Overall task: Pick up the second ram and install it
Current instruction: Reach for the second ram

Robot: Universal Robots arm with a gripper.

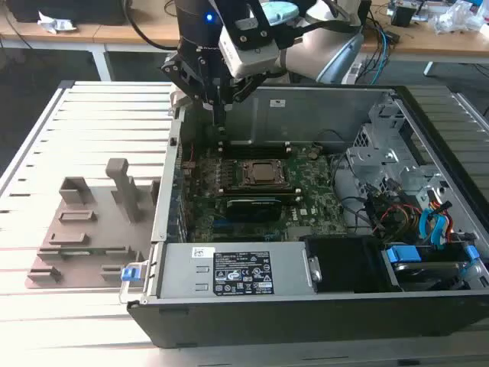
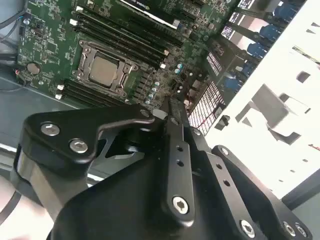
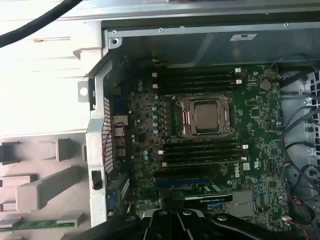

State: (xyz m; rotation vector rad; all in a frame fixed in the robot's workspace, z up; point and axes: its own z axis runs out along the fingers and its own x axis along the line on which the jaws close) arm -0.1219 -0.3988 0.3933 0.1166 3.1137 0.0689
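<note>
In the exterior view the tool (image 1: 220, 126) is held above the motherboard (image 1: 205, 218) inside the open computer case (image 1: 306, 315); in the second wrist view its fingers (image 2: 175, 145) are pressed together, nothing gripped; in the first wrist view the second ram (image 3: 31, 224) is seen lying on the grey holder tray (image 3: 45, 190), outside the case.

This looks like a robotics lab or electronics workshop. An opened computer case (image 1: 306, 310) with its motherboard (image 1: 317, 191) laid bare sits on a slatted metal desk (image 1: 92, 122) beside a grey holder tray (image 1: 84, 229), with a robot arm (image 1: 321, 46) reaching over it. Behind them stand wooden benches (image 1: 153, 32) strewn with cables (image 1: 378, 50) and small gear.
</note>
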